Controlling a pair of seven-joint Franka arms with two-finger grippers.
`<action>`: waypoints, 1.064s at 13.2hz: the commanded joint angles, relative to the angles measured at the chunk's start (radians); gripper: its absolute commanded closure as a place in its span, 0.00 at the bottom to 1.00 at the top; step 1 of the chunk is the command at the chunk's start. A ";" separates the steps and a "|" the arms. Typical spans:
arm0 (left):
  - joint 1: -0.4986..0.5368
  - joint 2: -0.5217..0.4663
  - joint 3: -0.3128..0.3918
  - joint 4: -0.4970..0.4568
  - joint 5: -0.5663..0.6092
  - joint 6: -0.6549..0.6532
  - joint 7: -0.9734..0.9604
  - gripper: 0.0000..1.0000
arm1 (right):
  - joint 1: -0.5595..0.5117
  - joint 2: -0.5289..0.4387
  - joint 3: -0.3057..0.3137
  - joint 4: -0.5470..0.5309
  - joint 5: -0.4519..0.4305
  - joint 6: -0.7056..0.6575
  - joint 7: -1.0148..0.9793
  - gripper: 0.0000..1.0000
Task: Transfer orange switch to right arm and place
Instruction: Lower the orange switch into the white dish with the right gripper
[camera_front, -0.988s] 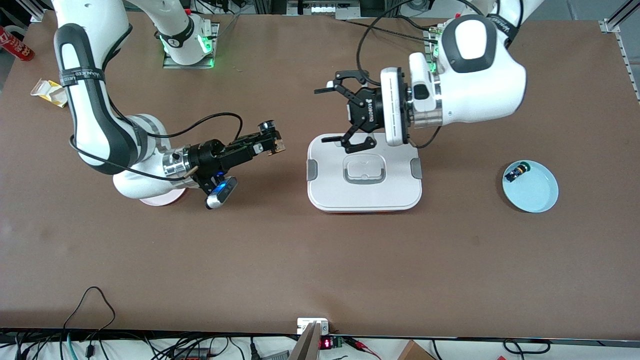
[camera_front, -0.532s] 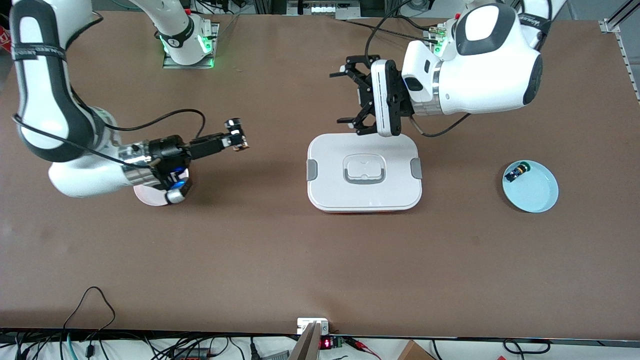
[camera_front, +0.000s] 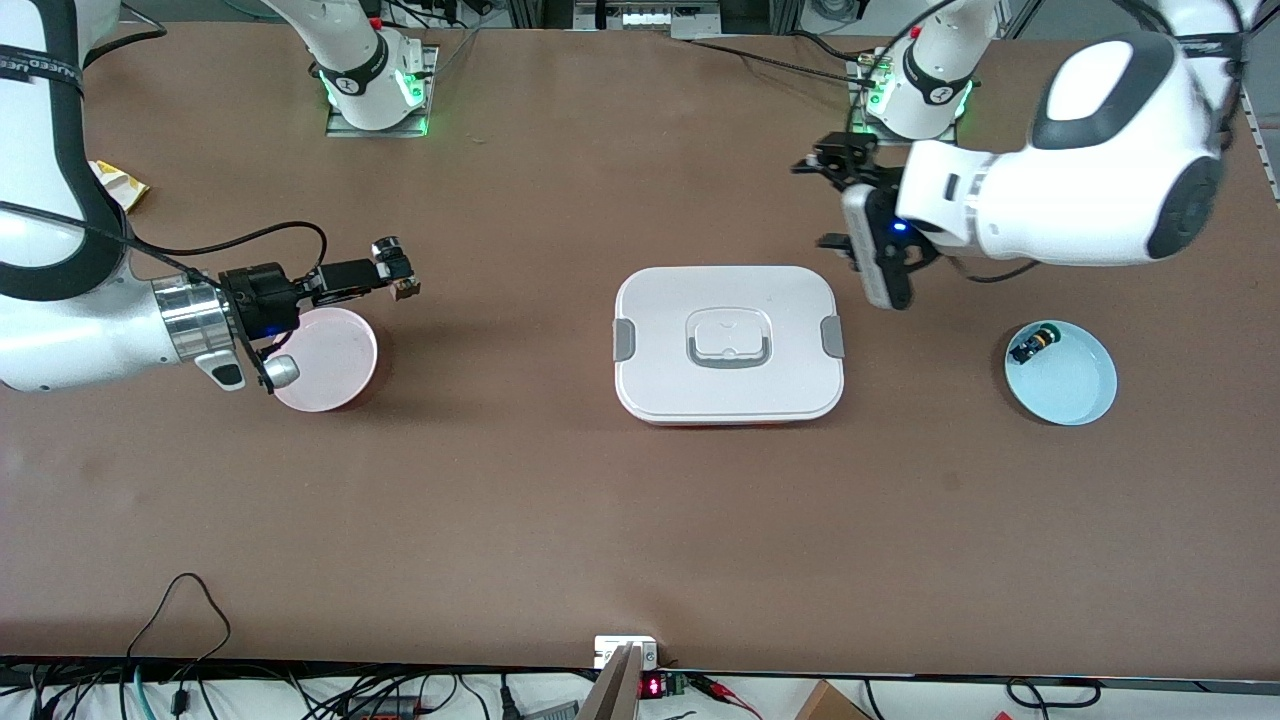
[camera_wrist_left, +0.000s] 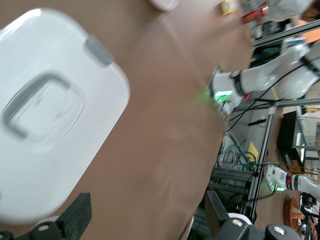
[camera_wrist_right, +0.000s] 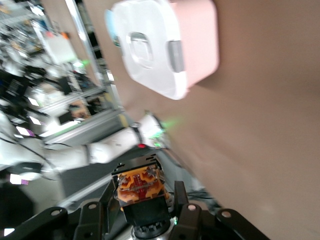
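Above the pink dish's (camera_front: 330, 360) edge: right gripper (camera_front: 400, 280) clamps the orange switch (camera_front: 392, 268), jaws closed on it.
Risk: release here may drop it onto the bench (camera_front: 560, 520), missing the dish. Left gripper (camera_front: 835, 205), jaws spread, empty, waits beside the white box (camera_front: 728, 345).

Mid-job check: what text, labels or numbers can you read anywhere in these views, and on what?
"UEED", cut off at the frame edge: on the black band of the right arm.
Red digits on the small display at the table edge nearest the front camera: too small to read.
Band lettering on the left arm: too blurred to read.
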 joint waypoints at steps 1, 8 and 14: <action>0.015 0.005 -0.003 0.094 0.176 -0.108 -0.179 0.00 | 0.002 -0.014 0.009 0.038 -0.189 -0.007 -0.160 0.96; 0.011 -0.002 0.022 0.197 0.572 -0.189 -0.384 0.00 | 0.023 -0.024 0.018 0.052 -0.827 0.206 -0.733 0.97; -0.297 -0.215 0.603 0.142 0.417 -0.146 -0.414 0.00 | -0.004 -0.024 0.018 -0.095 -0.938 0.542 -1.081 0.97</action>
